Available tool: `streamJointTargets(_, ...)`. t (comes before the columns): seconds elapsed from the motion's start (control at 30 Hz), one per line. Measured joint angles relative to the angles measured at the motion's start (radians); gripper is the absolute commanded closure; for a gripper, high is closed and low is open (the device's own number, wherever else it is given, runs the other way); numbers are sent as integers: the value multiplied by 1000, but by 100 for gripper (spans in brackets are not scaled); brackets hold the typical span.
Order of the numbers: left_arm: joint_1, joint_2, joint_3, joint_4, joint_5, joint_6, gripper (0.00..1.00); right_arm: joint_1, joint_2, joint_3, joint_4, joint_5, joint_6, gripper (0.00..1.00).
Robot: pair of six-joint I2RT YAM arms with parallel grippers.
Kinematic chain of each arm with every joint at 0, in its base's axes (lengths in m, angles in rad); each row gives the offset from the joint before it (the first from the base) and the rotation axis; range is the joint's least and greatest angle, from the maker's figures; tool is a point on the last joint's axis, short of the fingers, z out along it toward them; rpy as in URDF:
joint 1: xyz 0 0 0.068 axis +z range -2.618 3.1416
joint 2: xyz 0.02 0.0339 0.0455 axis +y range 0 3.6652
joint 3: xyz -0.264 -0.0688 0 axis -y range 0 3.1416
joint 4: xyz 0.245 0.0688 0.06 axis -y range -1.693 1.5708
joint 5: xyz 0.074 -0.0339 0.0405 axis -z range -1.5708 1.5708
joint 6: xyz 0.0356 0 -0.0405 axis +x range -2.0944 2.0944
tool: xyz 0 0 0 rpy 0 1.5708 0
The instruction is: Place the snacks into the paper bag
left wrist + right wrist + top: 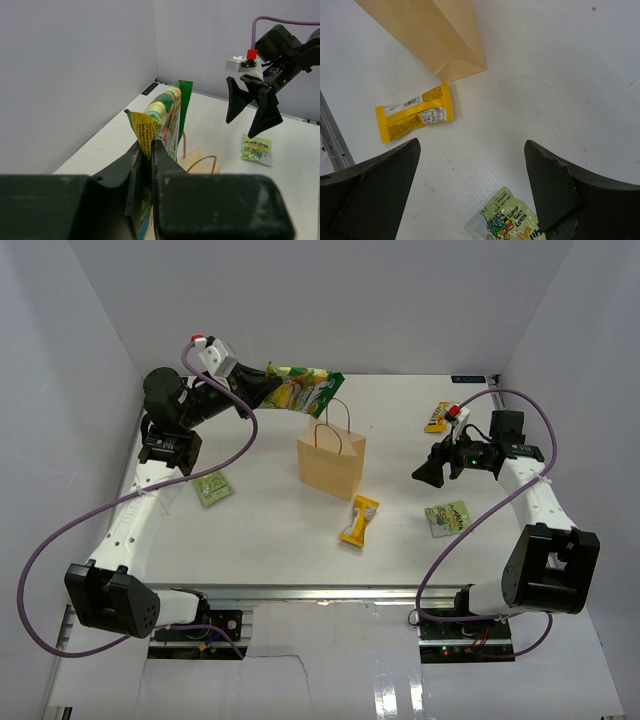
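Above the upright tan kraft-paper bag (332, 468), at its 11 o'clock, the left gripper (262, 390) grasps a crinkly green-and-yellow pouch (306, 390) by one end. At the bag's 3 o'clock the right gripper (428, 470) hangs released over the table.

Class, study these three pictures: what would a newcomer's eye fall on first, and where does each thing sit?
The green-and-yellow pouch, pinched in the left gripper, is held in the air above the paper bag. That tan bag stands upright mid-table, a yellow bar lying near its front. The right gripper hovers open on the right.
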Motion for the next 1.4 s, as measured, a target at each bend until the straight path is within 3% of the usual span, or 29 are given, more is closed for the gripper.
streamJointTargets(0.87, -34, 105, -48, -14, 31, 30, 100, 0, 0, 0, 0, 0, 0, 10)
streamJointTargets(1.4, -80, 161, -36, -150, -6, 170, 98, 0, 0, 0, 0, 0, 0, 10)
